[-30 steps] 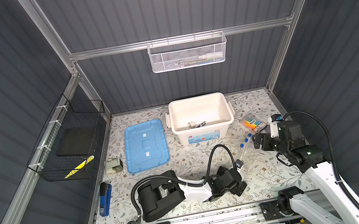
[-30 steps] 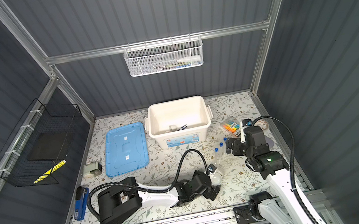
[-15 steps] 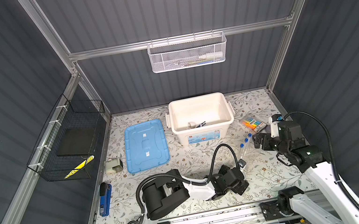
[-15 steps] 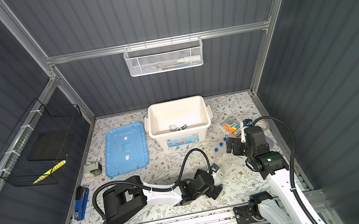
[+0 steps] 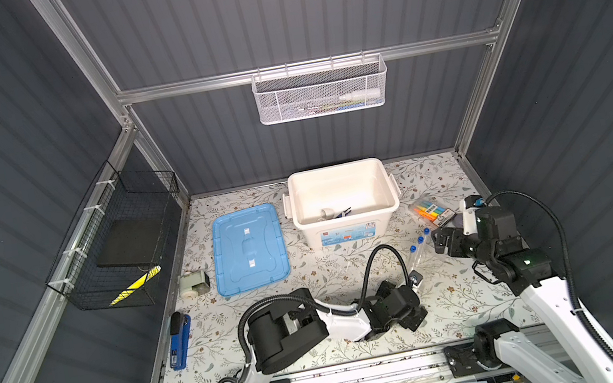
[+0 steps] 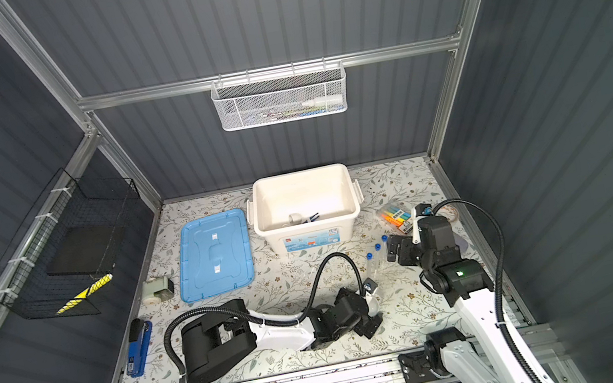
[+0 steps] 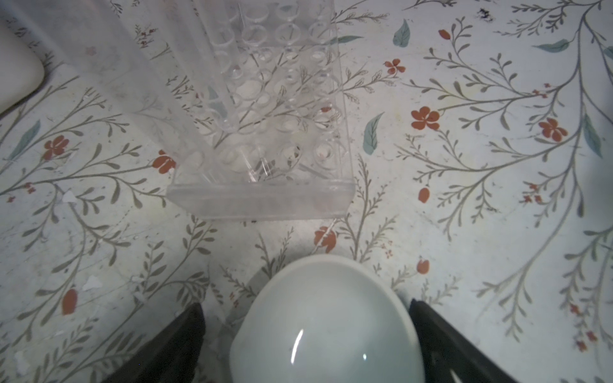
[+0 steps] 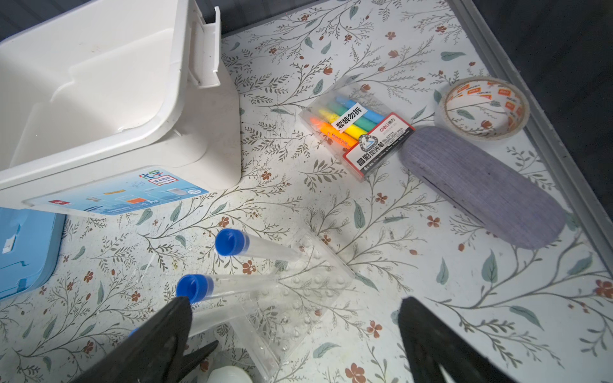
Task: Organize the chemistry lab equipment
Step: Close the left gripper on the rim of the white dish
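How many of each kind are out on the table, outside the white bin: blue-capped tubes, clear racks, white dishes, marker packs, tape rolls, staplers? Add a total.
blue-capped tubes: 3
clear rack: 1
white dish: 1
marker pack: 1
tape roll: 1
stapler: 1
Total: 8

marker pack (image 8: 356,132) reads "deli", "套装勿拆"; box label (image 8: 132,194) "化学".
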Robot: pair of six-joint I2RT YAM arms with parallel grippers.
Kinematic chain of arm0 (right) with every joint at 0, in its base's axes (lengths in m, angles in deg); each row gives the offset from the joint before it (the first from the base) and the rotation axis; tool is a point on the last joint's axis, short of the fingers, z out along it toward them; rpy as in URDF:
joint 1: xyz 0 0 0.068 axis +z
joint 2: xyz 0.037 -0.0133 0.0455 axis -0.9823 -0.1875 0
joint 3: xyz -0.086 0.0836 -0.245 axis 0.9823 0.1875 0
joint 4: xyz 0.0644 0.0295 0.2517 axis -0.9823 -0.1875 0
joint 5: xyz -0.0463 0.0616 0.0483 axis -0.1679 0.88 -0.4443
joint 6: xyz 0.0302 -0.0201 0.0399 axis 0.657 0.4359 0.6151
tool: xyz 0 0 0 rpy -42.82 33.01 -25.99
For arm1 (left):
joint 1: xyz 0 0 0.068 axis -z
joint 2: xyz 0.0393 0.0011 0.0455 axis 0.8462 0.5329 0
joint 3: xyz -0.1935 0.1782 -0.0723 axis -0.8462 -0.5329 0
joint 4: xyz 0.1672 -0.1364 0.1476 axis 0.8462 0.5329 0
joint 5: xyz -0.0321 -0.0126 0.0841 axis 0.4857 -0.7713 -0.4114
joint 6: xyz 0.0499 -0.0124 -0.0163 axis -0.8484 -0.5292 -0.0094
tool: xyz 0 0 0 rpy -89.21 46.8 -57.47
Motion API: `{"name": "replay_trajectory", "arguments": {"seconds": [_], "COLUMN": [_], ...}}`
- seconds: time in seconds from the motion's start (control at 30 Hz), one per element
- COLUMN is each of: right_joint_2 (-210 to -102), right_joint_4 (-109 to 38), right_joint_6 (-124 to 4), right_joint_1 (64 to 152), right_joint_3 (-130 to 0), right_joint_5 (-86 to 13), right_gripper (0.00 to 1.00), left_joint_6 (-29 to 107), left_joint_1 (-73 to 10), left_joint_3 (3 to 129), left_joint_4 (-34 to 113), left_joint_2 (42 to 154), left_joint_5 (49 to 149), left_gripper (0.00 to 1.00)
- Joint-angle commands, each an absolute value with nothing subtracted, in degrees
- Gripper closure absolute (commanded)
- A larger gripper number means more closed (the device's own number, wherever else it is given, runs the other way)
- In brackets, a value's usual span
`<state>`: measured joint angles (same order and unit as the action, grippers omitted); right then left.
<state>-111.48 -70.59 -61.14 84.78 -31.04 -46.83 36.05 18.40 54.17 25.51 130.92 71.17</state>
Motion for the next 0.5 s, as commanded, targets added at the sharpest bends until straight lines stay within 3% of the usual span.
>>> {"name": "replay_trajectory", "arguments": {"seconds": [0.0, 0.47], "right_joint_2": [-111.1, -110.9], "right_joint_4": [-70.7, -70.7], "right_joint_6": [-61.3, -61.4], "right_joint_1": [84.4, 84.0], "right_joint_3": [-30.0, -29.4], "right_joint_5": [-46.4, -46.3], "right_gripper": [0.01, 0.01], "left_joint_6": [35.8, 35.9], "left_joint_1": [17.8, 17.3], "left_joint_3": [55.4, 54.5], "left_joint_4": [24.4, 24.1], "left_joint_2": [132.0, 131.4], "left_joint_5": [70.4, 70.7], "left_gripper": [0.07, 0.23]}}
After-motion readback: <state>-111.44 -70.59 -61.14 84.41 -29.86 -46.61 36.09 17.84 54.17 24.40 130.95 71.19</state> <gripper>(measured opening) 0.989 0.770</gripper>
